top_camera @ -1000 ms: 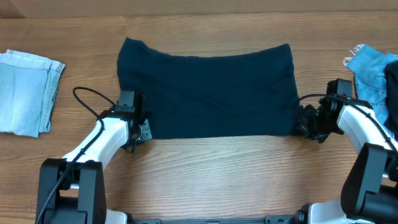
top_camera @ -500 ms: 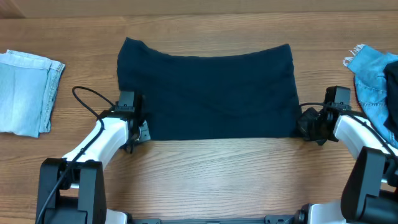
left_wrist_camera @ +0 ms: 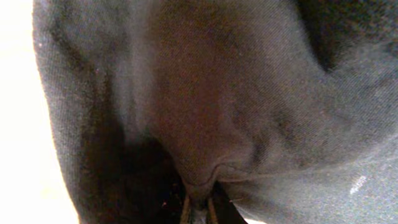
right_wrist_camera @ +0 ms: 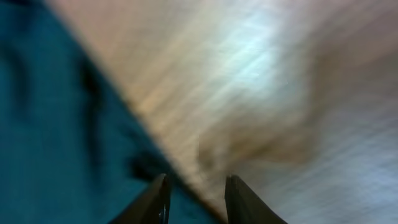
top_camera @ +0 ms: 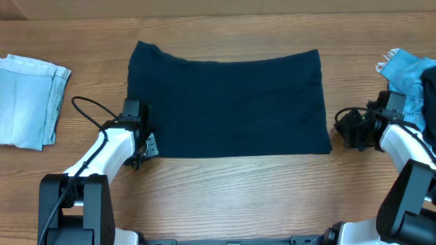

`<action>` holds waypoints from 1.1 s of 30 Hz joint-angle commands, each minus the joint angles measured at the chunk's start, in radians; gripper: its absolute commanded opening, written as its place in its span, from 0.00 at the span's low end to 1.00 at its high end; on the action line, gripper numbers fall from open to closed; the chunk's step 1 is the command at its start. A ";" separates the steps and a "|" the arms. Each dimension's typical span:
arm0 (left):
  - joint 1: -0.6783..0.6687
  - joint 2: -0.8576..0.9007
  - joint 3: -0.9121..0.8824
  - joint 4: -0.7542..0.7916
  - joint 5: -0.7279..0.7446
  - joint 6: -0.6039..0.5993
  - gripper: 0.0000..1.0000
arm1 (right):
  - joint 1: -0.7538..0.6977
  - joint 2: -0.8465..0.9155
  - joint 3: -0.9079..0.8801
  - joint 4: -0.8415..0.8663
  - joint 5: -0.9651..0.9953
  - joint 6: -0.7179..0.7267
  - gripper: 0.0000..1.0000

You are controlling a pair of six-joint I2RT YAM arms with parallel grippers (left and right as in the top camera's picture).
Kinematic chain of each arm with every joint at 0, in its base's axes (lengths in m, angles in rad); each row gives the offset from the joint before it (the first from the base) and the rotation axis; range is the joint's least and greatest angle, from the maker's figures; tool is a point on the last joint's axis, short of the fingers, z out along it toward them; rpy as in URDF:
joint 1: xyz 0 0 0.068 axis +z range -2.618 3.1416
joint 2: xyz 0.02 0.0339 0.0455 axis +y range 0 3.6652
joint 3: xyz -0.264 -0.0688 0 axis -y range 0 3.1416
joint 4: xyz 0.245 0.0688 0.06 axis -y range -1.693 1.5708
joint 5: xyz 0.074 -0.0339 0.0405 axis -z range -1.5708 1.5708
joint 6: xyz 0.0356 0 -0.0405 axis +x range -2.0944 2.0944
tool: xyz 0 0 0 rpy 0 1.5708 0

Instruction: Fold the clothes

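The navy garment (top_camera: 228, 102) lies flat on the wooden table (top_camera: 238, 197). The left gripper (top_camera: 145, 145) pinches its near-left corner; the right gripper (top_camera: 342, 128), partly open, sits just off its right edge

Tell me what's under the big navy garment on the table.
Only the wooden table shows around the navy garment, which lies flat on it. Anything beneath is covered by the fabric; no bulge suggests an object. The left claw pinches its near-left corner.
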 commanded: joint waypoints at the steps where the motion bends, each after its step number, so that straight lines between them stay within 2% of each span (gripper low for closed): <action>1: 0.017 0.034 -0.018 -0.015 -0.047 0.023 0.14 | 0.019 -0.007 0.038 0.006 -0.211 -0.025 0.34; 3: 0.017 0.034 -0.018 -0.005 -0.039 0.023 0.29 | 0.040 -0.007 0.038 0.016 -0.220 -0.065 0.35; 5: 0.017 0.034 -0.016 0.005 -0.021 0.027 0.51 | 0.060 -0.007 0.038 0.032 -0.222 -0.087 0.41; 6: 0.017 0.034 -0.012 0.006 -0.011 0.040 0.57 | 0.068 -0.007 0.038 0.041 -0.231 -0.108 0.44; 8: 0.017 0.031 0.014 -0.019 -0.005 0.044 0.76 | 0.081 -0.007 0.038 0.051 -0.248 -0.126 0.49; 10: 0.017 0.023 0.058 -0.076 -0.003 0.046 0.87 | 0.090 -0.007 0.039 0.052 -0.247 -0.129 0.52; 13: 0.017 -0.015 0.147 -0.175 0.020 0.044 0.95 | 0.093 -0.007 0.039 0.059 -0.248 -0.129 0.56; 15: 0.017 -0.048 0.211 -0.222 0.039 0.042 1.00 | 0.093 -0.007 0.040 0.063 -0.248 -0.129 0.57; 19: 0.017 -0.120 0.377 -0.285 0.040 0.043 1.00 | 0.093 -0.007 0.042 0.072 -0.256 -0.129 0.59; 24: 0.017 -0.134 0.557 -0.283 0.039 0.070 1.00 | 0.093 -0.007 0.102 0.080 -0.289 -0.129 0.62; 28: 0.017 -0.134 0.602 -0.187 0.049 0.112 1.00 | 0.093 -0.006 0.214 0.034 -0.288 -0.129 0.67; 33: 0.017 -0.118 0.603 -0.047 0.196 0.181 1.00 | 0.093 0.005 0.352 0.037 -0.235 -0.129 0.70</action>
